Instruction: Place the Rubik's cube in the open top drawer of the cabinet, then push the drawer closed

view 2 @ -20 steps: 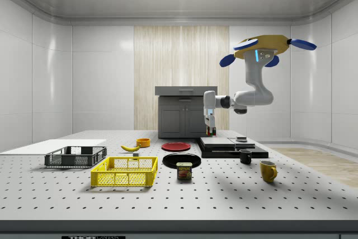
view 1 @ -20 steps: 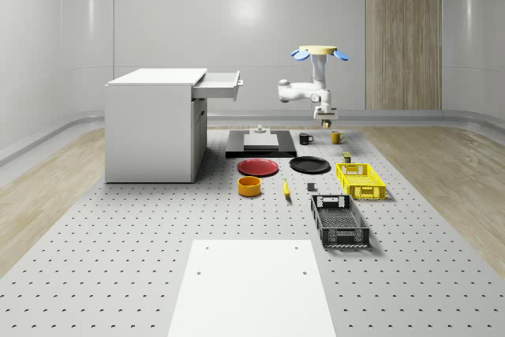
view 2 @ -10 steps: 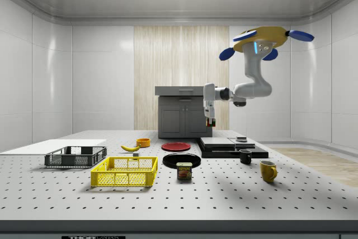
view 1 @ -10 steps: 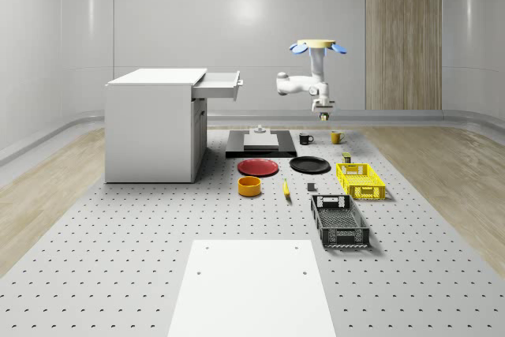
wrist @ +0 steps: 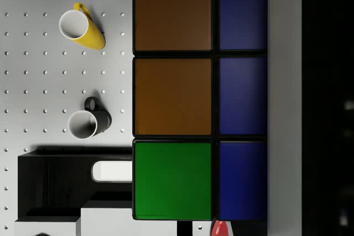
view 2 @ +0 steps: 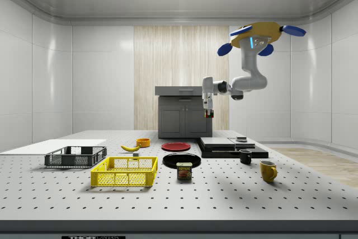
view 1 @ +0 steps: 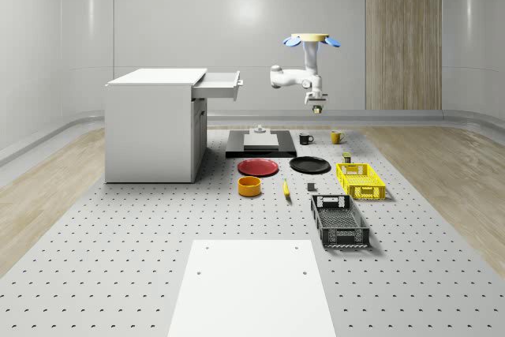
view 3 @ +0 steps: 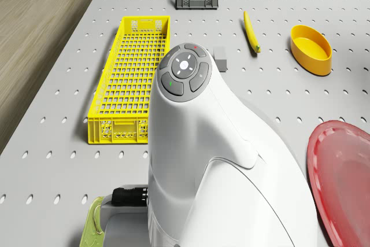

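Gripper (view 1: 316, 108): hanging nose-down in mid-air at the end of the arm, clamped on the Rubik's cube (wrist: 188, 96), well above the far end of the tabletop (view 1: 158, 219).

Rubik's cube: sitting close against the wrist camera, showing brown, green and blue tiles; appearing as a small coloured speck under the gripper in the side view.

Drone (view 1: 312, 39): hovering high over the far right part of the tabletop, above the black mug (wrist: 88, 121) and yellow mug (wrist: 83, 27), well to the right of the cabinet (view 1: 154, 128).

Open top drawer (view 1: 218, 84): jutting out to the right from the cabinet's upper edge, at roughly the gripper's height, well apart from it.

Handling, by judgement: looking rigid, light, hard-edged, smooth and somewhat slippery on its plastic tiles; not fragile, though layers possibly twisting under an off-centre squeeze. Best holding across two flat opposite faces, at mid-height, pads square to the tiles rather than on edges or corners.

Remaining: carrying leftward over the drawer, releasing low, then pushing the drawer front.
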Controlling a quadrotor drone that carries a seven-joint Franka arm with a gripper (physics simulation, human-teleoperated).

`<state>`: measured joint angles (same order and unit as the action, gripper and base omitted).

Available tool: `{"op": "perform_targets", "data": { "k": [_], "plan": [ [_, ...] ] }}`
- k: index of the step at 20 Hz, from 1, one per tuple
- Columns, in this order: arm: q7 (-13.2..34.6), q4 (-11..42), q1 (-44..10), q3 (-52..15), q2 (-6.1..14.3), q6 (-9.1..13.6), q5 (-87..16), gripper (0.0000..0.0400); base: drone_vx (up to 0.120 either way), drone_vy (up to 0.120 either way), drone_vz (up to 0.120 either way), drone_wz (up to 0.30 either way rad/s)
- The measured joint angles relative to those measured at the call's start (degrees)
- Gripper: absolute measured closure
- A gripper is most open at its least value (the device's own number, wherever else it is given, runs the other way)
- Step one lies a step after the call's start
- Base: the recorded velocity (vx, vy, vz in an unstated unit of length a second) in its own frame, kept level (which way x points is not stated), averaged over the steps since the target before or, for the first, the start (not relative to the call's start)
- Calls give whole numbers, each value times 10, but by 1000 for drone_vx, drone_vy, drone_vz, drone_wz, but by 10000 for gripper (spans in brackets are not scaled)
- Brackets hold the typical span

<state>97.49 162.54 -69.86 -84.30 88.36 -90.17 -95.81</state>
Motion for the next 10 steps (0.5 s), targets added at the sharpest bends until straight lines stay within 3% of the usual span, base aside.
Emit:
{"op": "perform_targets", "data": {
  "k": [10],
  "plan": [
    [1,0,-1,-1,9,-9,4,75,0,-120,120,0]
  ]
}}
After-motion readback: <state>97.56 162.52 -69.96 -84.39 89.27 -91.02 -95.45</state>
